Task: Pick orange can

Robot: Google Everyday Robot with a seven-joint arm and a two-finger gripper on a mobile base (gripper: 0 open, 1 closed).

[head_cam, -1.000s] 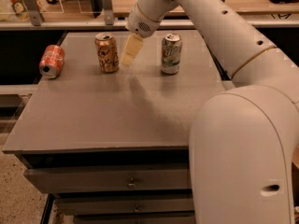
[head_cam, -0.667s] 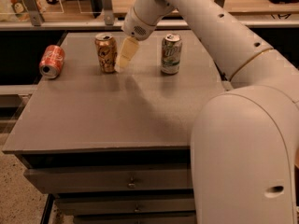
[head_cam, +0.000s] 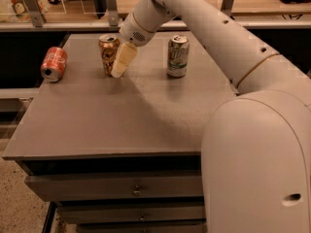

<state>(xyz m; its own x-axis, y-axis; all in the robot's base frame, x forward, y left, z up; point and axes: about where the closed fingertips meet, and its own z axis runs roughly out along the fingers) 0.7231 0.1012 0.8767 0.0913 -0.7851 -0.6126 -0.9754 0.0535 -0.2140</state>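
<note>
The orange can [head_cam: 107, 52] stands upright at the back of the grey table [head_cam: 121, 115], left of centre. It is golden-orange with pale patches and a silver top. My gripper [head_cam: 118, 68] reaches down from the white arm [head_cam: 194, 18] and sits against the can's right side, its tip above the table at about the can's mid-height. It hides part of the can's right edge.
A red-orange can [head_cam: 53, 63] lies on its side at the table's back left. A green-and-white can [head_cam: 178, 56] stands upright to the right of the gripper. My white robot body [head_cam: 257, 164] fills the right foreground. Drawers [head_cam: 136, 188] sit under the table.
The gripper has moved left and slightly down, from between the two upright cans to right against the orange can. The cans have not moved.
</note>
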